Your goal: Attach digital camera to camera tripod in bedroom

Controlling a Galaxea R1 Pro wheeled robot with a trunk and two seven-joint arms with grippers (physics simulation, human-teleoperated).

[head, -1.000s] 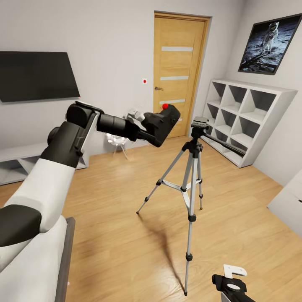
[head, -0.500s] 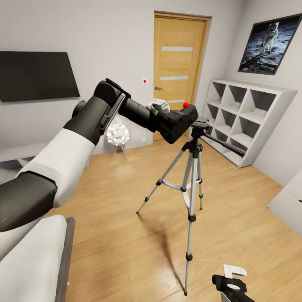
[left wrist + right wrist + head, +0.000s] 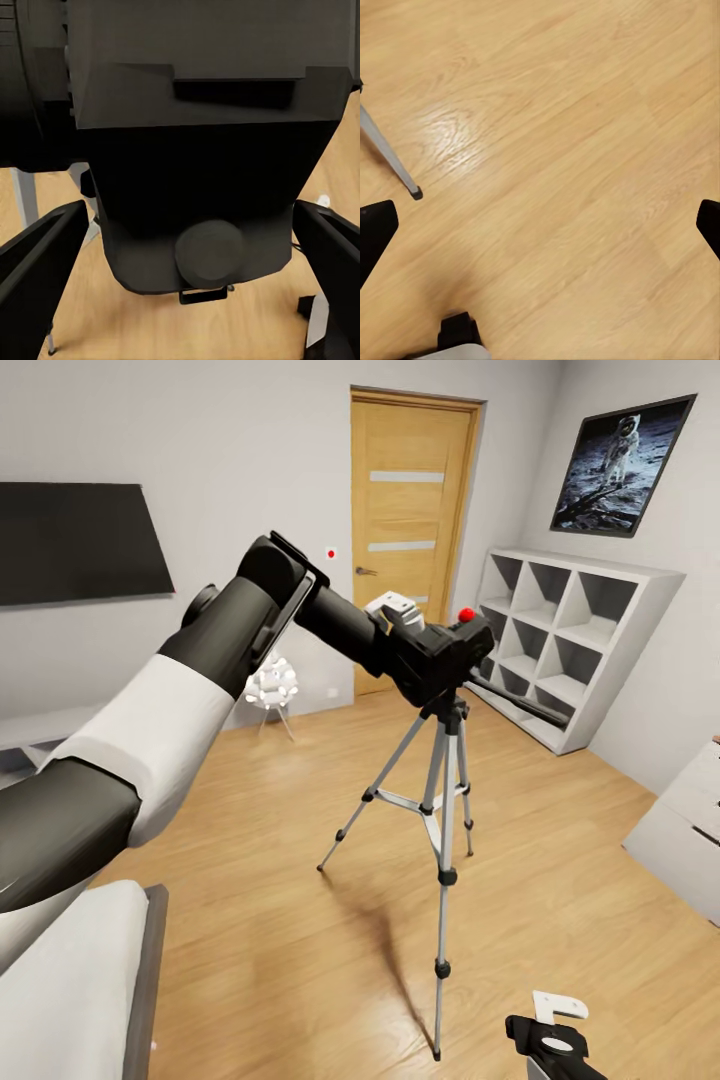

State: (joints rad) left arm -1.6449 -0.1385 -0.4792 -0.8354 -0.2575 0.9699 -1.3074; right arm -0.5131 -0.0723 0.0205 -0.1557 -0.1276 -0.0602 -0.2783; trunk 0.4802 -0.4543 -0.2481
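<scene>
1. Left gripper [image 3: 430,650] held the digital camera [image 3: 445,658] at the top of the camera tripod [image 3: 440,810], right over the head; the head itself was hidden behind the camera body in the head view.
2. Left wrist view: camera [image 3: 202,150] sat between the two fingers [image 3: 37,262], which flanked it on both sides. Contact at the pads was not visible, but the camera was carried in the air, so I judged the jaws closed on it.
3. Right gripper [image 3: 550,1040] was well above the floor [image 3: 250,860], well apart from the tripod. In the right wrist view its fingertips [image 3: 375,232] were spread wide with nothing between them.
4. Judgement: final alignment step, camera base to tripod head. Whether it was touching or just above, I couldn't tell.
5. Risks:
   - Sideways push from the arm could tip the tripod: it's tall, light-looking and unbraced.
   - Off-centre seating: the mount was occluded, so alignment was blind.
   - The arm could snag the long pan handle [image 3: 520,705], which stuck out toward the white cube shelf [image 3: 590,650], and rotate the head.
   - Opening the jaws before the camera locked on would drop it to the floor.
</scene>
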